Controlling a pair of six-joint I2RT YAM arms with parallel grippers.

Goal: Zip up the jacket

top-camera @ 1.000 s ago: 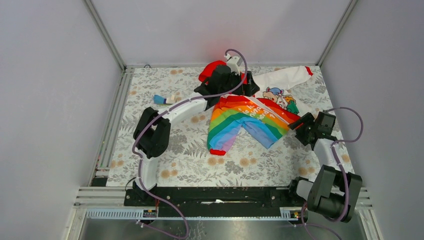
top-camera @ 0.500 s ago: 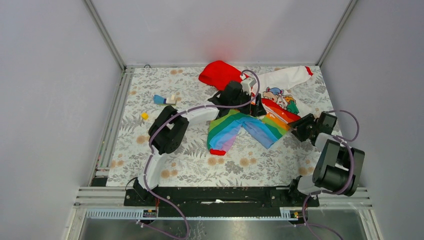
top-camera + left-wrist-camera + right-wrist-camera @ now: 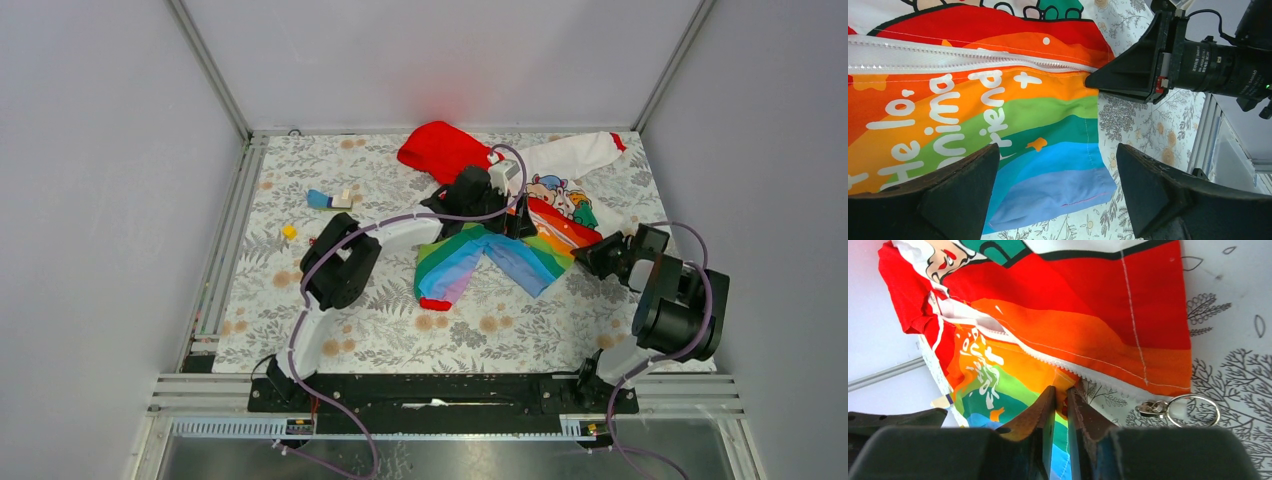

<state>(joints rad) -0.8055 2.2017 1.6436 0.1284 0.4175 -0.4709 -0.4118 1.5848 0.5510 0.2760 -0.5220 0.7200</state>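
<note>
Top external view showed the small hooded child's jacket, with its red hood, rainbow-striped body and white sleeves, lying spread on the grey floral-printed table cover, slightly right of centre. The left gripper hung over the lettered rainbow front, black fingers spread wide. The right gripper sat low at the bottom hem, beside the lower end of the white zipper, fingers pressed nearly together on the hem's orange edge. A small metal ring lay on the cover just beside that hem.
</note>
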